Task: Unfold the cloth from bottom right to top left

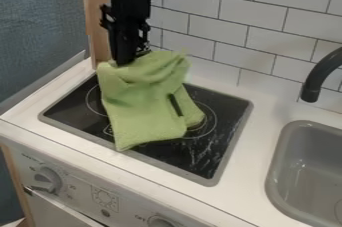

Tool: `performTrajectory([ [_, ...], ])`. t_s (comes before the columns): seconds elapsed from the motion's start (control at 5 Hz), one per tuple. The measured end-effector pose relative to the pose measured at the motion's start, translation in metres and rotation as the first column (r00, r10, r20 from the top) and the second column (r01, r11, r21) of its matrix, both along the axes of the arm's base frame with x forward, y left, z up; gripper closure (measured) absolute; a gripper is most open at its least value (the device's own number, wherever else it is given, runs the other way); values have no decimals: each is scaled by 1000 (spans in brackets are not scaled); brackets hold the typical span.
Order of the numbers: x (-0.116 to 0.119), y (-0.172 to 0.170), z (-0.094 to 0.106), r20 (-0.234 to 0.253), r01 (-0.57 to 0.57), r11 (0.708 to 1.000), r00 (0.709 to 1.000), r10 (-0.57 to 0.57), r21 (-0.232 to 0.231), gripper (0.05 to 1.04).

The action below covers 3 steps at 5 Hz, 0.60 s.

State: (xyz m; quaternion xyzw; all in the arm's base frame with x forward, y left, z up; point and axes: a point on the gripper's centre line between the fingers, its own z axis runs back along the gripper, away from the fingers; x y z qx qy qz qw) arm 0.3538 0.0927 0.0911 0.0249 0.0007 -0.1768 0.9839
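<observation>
Logged green cloth (140, 106) on black cooktop (230, 116), towards left and rear in camera view. Traced long axis from wall side down to front edge of cooktop, leaning slightly rightward on the way down. Marked lowest corner near front left, pointing at front of counter (264, 108). From that corner, followed lower edge rightward and upward to a rounded fold. Recorded bunched upper part with several creases, a smoother lower part, and a narrow dark strip along right side.

Read surface as white counter around grey-framed cooktop, with thin ring outlines partly under cloth and pale streaks or reflections at right. To the right, noted grey sink (308, 123) below black faucet (323, 73). Behind, noted pale brick-pattern tiles (267, 18); at left, upright wooden post (96, 18) and blue-grey panel (40, 36). On front panel below counter, found control knob (47, 180) at left and part of another (160, 222) at bottom edge.

Placed black hand (123, 63) at cloth's upper left, pointing downward, with lower end against bunched edge. Located most of cloth below and to the right of hand. Hand holding cloth; cannot tell opening of hand.
</observation>
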Motion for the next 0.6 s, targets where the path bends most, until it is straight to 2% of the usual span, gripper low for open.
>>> performTrajectory([
  [0.2,14,13,-11,-1,-12,998,1000,12,54,1034],
  [0.6,30,42,-29,2,-60,993,998,60,97,1034],
])
